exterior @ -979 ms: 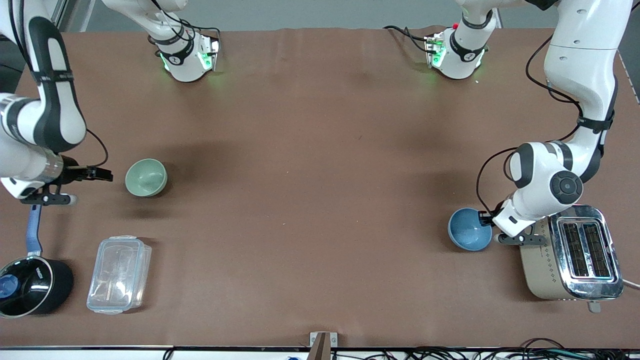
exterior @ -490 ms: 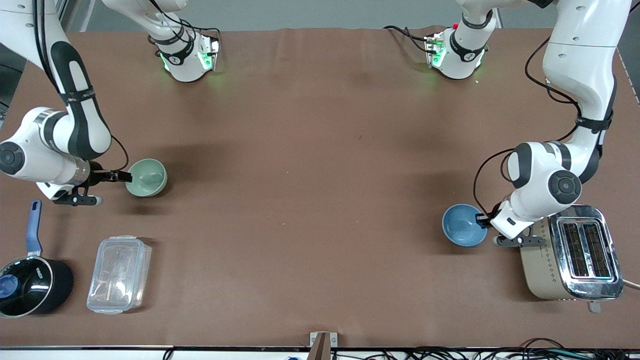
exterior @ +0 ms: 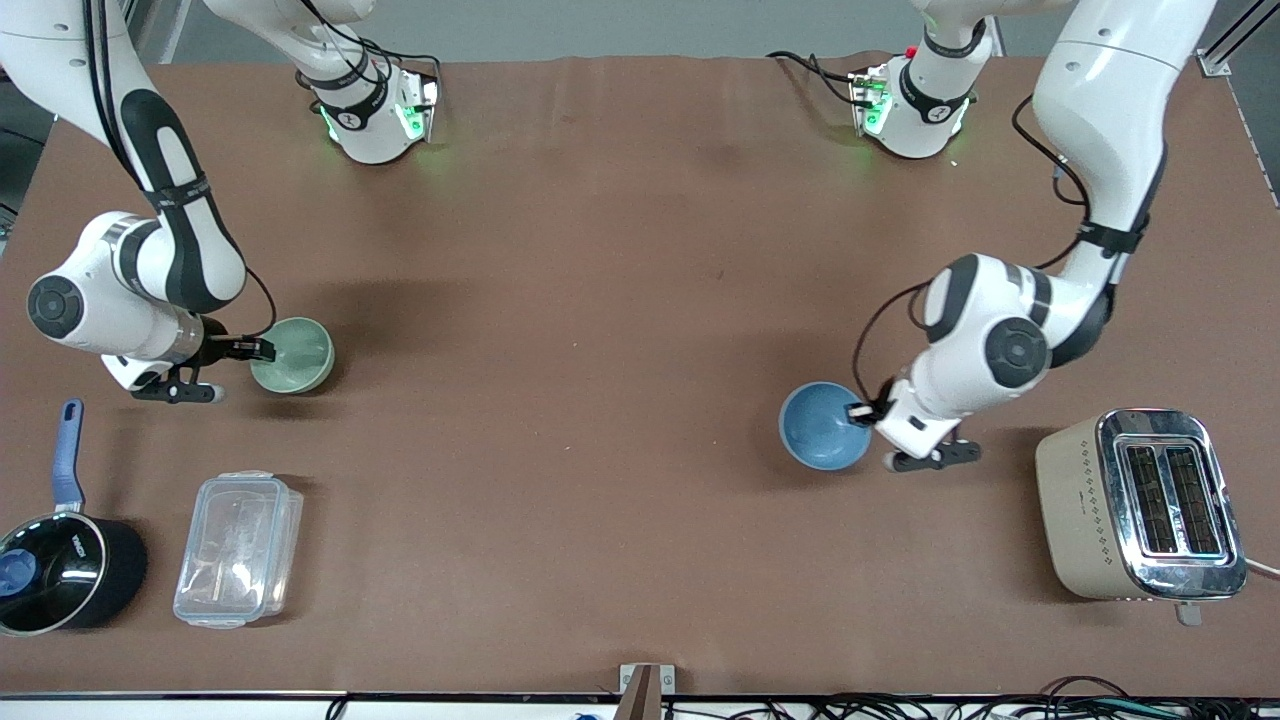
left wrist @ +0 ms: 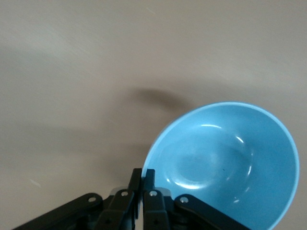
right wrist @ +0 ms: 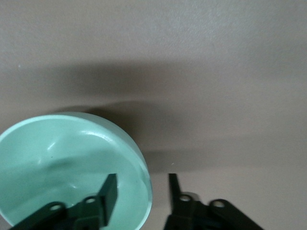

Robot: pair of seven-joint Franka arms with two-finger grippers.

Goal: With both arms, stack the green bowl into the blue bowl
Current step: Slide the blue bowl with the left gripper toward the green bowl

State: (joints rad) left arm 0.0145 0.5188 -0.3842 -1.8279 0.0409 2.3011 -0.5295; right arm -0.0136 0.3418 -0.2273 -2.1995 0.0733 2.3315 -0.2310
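The left gripper (exterior: 862, 411) pinches the blue bowl (exterior: 822, 425) rim, near the toaster (exterior: 1080, 500). The right gripper (exterior: 262, 348), fingers apart, straddles the green bowl (exterior: 296, 354) rim

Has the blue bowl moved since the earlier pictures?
Yes. The blue bowl, gripped by the left gripper, has shifted away from the toaster, toward the table's middle.

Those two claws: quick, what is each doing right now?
Left gripper: shut on the blue bowl's rim.
Right gripper: open, one finger inside the green bowl, one outside its rim.
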